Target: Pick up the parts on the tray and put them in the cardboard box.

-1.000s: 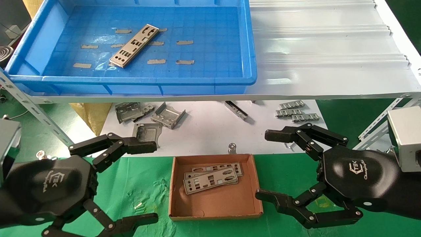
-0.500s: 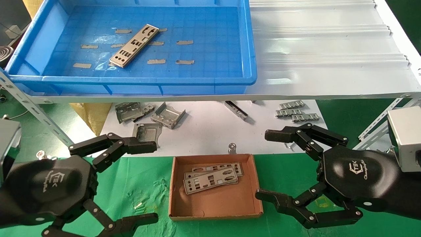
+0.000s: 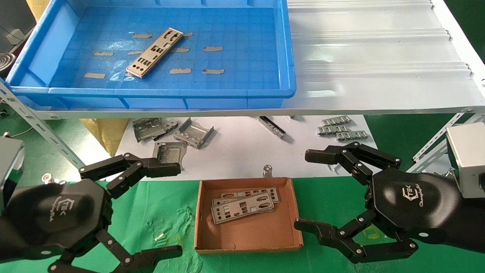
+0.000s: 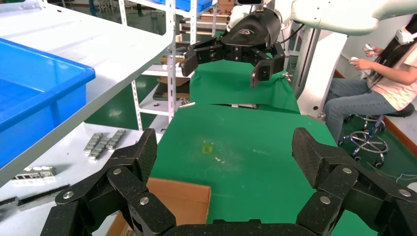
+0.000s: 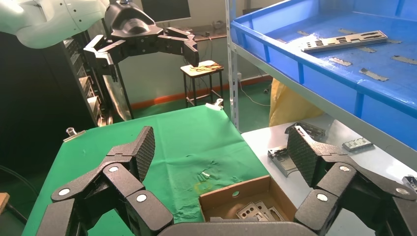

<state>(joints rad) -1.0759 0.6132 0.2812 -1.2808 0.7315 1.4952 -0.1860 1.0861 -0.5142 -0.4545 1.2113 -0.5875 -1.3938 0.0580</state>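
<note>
A: Where do I see the part (image 3: 154,53)?
B: Upper left, in the tray (image 3: 288,57); others lie in the cardboard box (image 3: 248,242), lower centre.
A: My grippers?
B: Left gripper (image 3: 166,210) and right gripper (image 3: 308,189), marked "TEK", spread apart, holding nothing.

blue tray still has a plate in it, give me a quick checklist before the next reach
1. Part left to pick: ok. One flat silver punched metal plate lies diagonally on the floor of the bright-blue plastic tray.
2. Plate free to grasp: ok. Nothing lies on it; only bits of tan tape sit nearby.
3. Left claw empty: ok. Fingers spread, nothing held, left of the box.
4. Right claw empty: ok. Fingers spread, nothing held, right of the box.
5. Room in the shallow brown cardboard box: ok. The stacked plates fill its far half; the near floor is bare.
6. Which arm reaches more easily: cannot tell.
</note>
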